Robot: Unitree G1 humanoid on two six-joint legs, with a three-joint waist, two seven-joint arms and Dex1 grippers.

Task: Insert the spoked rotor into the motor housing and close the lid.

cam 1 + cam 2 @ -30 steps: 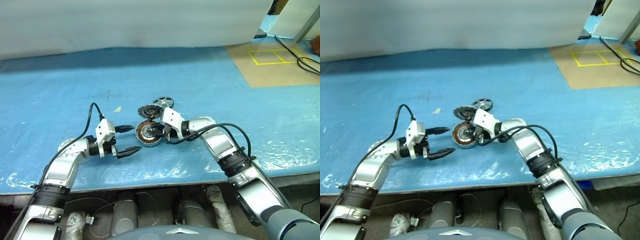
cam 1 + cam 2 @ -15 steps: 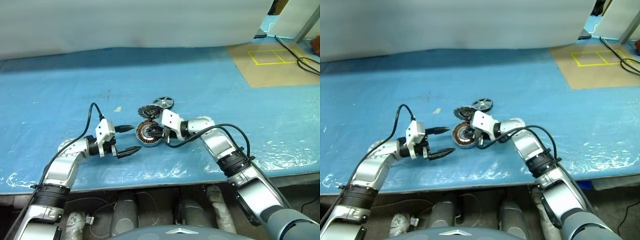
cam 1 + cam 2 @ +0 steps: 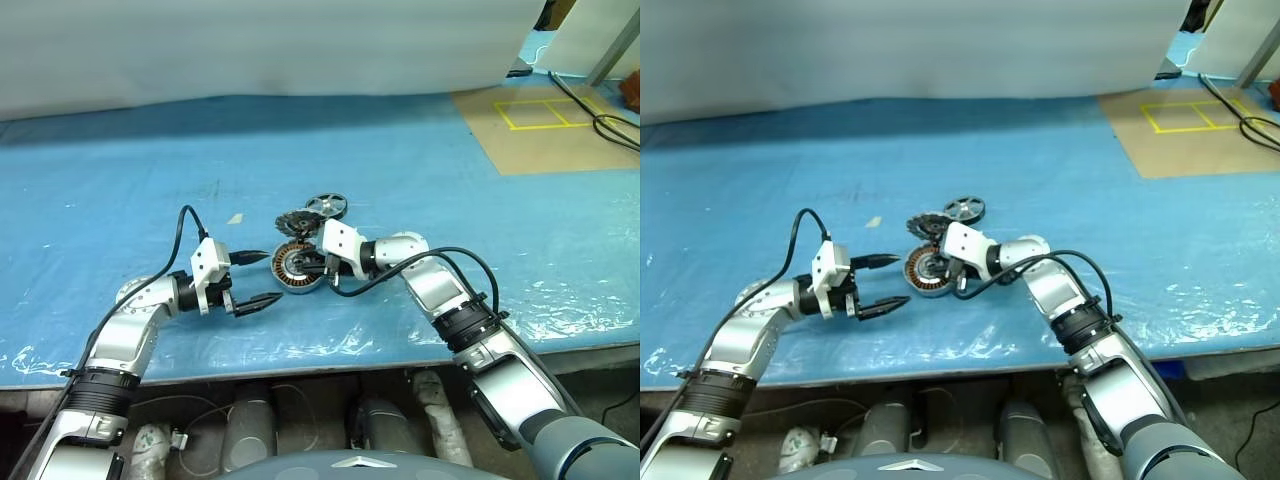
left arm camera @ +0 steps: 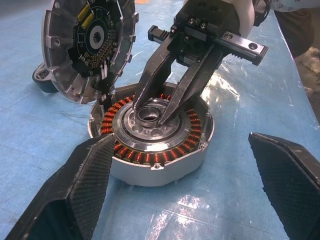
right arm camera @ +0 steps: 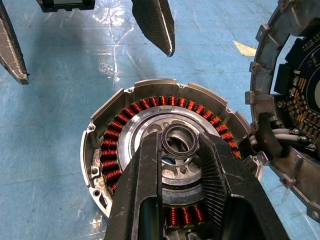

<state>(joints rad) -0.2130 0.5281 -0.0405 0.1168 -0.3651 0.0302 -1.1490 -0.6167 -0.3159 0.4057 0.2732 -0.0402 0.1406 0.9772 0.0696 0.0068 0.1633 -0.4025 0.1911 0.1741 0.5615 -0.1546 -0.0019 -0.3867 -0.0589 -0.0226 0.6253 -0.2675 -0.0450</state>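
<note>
The left gripper (image 3: 259, 278), in the lower left of the head view, hangs with its two black fingers spread wide, grasping nothing. Just right of it, near frame centre, the round grey metal motor housing (image 3: 296, 267) with its ring of copper-coloured windings lies flat on the blue plastic-covered table (image 3: 120, 190). The right gripper (image 4: 159, 112) reaches over the housing from the right; its two black fingers (image 5: 145, 200) are narrowed around the small steel bearing ring (image 5: 177, 140) at the housing's centre, flanking it on both sides. Behind the housing, its finned grey round lid (image 4: 87, 47) with circuit parts inside stands tilted on edge. Farther toward the upper centre, the small spoked rotor (image 3: 327, 205) with silver rim and dark spokes lies flat on the table.
</note>
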